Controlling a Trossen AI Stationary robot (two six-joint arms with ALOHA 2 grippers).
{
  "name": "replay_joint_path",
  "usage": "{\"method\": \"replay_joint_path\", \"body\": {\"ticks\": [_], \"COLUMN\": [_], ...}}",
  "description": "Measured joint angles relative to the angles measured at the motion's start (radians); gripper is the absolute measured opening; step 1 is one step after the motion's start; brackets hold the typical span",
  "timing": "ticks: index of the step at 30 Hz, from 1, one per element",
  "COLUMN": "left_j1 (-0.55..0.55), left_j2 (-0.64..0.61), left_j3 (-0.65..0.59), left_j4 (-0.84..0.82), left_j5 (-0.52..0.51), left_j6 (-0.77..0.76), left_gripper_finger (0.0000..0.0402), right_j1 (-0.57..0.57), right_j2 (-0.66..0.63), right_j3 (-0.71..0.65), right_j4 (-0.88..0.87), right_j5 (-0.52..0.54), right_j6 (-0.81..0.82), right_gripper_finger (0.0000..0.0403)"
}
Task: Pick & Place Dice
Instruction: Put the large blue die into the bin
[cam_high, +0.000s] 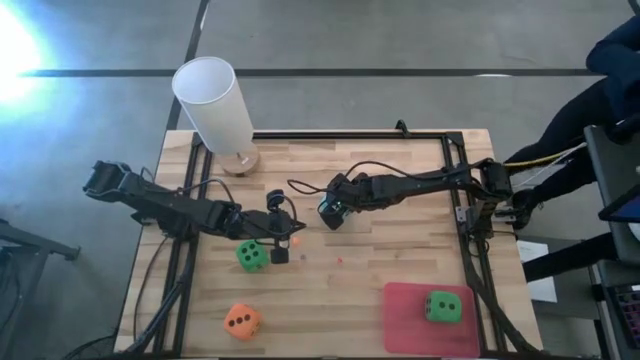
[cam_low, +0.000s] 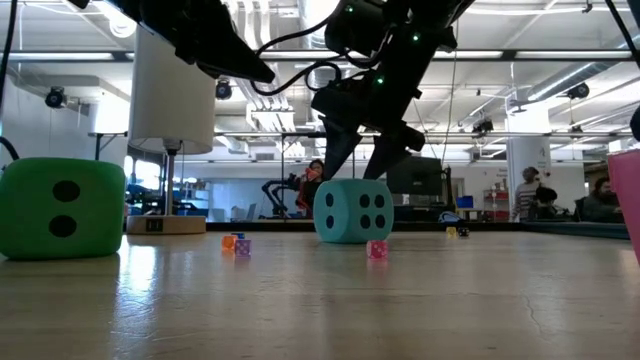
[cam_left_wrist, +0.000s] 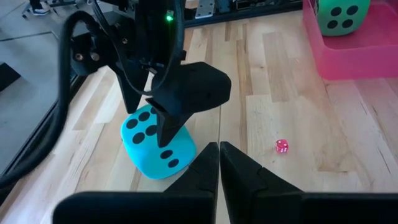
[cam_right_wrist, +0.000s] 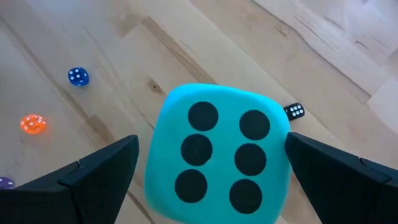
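A teal die (cam_right_wrist: 217, 155) rests on the wooden table near its middle, its six-pip face toward the right wrist camera. My right gripper (cam_high: 331, 215) hangs over it, open, slanting down, with one finger on either side of the die (cam_low: 353, 211) and a small gap at one side only. My left gripper (cam_left_wrist: 219, 149) is shut and holds nothing; it hovers just left of the teal die (cam_left_wrist: 152, 146). One green die (cam_high: 251, 256) and an orange die (cam_high: 241, 321) lie on the table at the near left. A second green die (cam_high: 443, 307) sits in the pink tray (cam_high: 400, 320).
A tall white cylinder (cam_high: 215, 105) stands on a round base at the far left. Tiny dice lie scattered around the teal die: a pink one (cam_left_wrist: 282, 146), a blue one (cam_right_wrist: 78, 76), an orange one (cam_right_wrist: 32, 124) and a black one (cam_right_wrist: 294, 111). A black frame (cam_high: 350, 136) borders the table.
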Motion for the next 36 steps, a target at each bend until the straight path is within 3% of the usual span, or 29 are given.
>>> {"method": "replay_joint_path", "body": {"ticks": [36], "left_j1": [0.0], "left_j2": [0.0], "left_j3": [0.0], "left_j4": [-0.002], "left_j5": [0.0], "left_j6": [0.0], "left_gripper_finger": [0.0019], "right_j1": [0.01], "right_j2": [-0.004], "right_j3": [-0.001], "right_j4": [-0.034], "right_j5": [0.027], "right_j6": [-0.003], "right_gripper_finger": [0.04]}}
